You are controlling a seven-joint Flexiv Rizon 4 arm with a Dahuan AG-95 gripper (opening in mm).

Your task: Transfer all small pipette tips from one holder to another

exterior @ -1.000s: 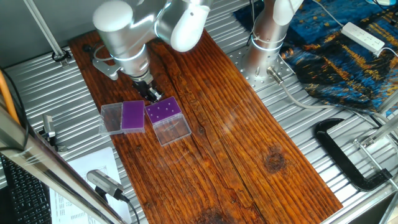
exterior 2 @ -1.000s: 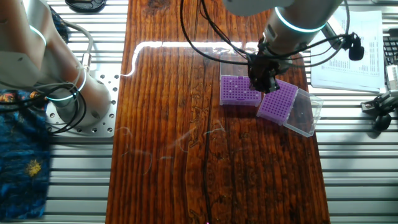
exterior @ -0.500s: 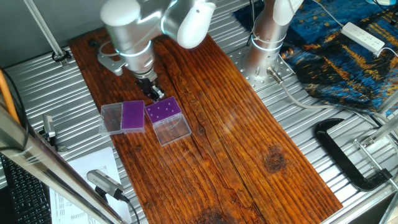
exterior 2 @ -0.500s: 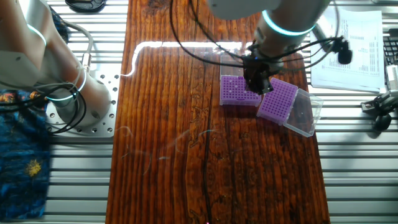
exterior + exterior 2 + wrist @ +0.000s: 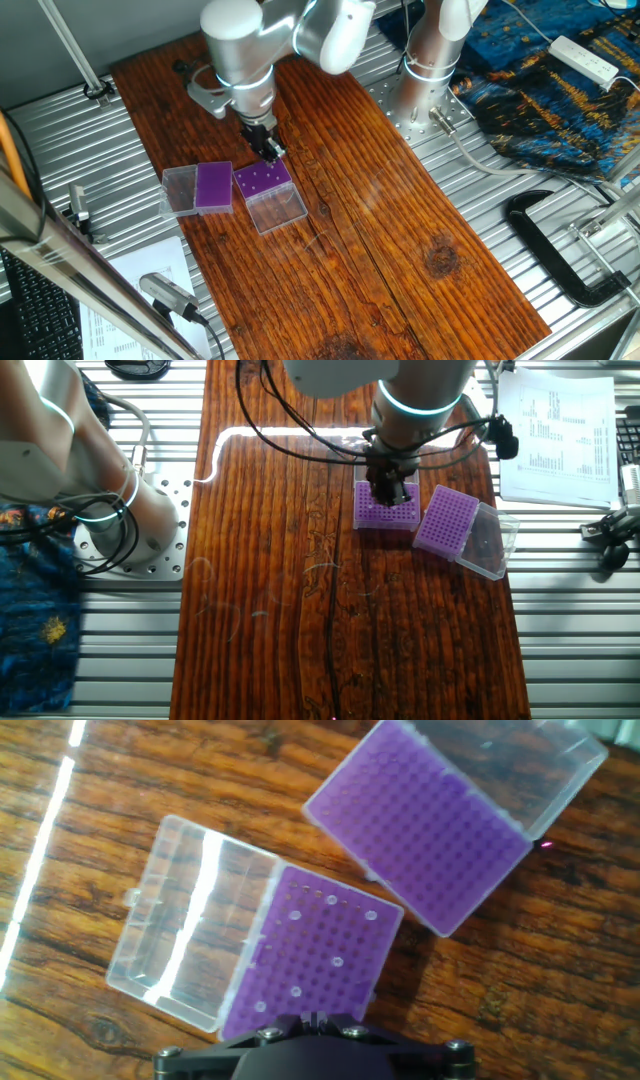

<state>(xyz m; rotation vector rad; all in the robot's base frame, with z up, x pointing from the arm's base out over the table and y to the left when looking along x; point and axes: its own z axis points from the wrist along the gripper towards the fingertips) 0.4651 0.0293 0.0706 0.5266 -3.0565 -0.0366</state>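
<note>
1. Papers [image 5: 140, 285]: printed sheets, near left, off the table on the ribbed metal bench.
2. Table [image 5: 400, 230]: dark wooden board, running from far left to near right.
3. Dark rack [image 5: 213, 187]: narrow, deep purple, flat on the left part of the table. Its small clear lid [image 5: 180, 190] lies open on its left side.
4. Light rack [image 5: 263, 180]: wider, paler purple, just right of the dark rack with a thin gap between them. Its large clear lid [image 5: 279, 211] lies open on its near side.
5. Tips [image 5: 338, 961]: pale dots scattered over the holes of the light rack. About six show in the hand view, well apart from one another.
6. Gripper [image 5: 272, 153]: black fingers pointing down over the far edge of the light rack. It does not touch the rack. The fingers are closed. The hand view shows only the dark body at the bottom edge.
7. Arm base [image 5: 432, 50]: silver column, far, right of the table.
8. Cloth [image 5: 545, 95]: blue and gold pattern, far right.
9. Clamp [image 5: 560, 255]: black, right, on the bench.
</note>
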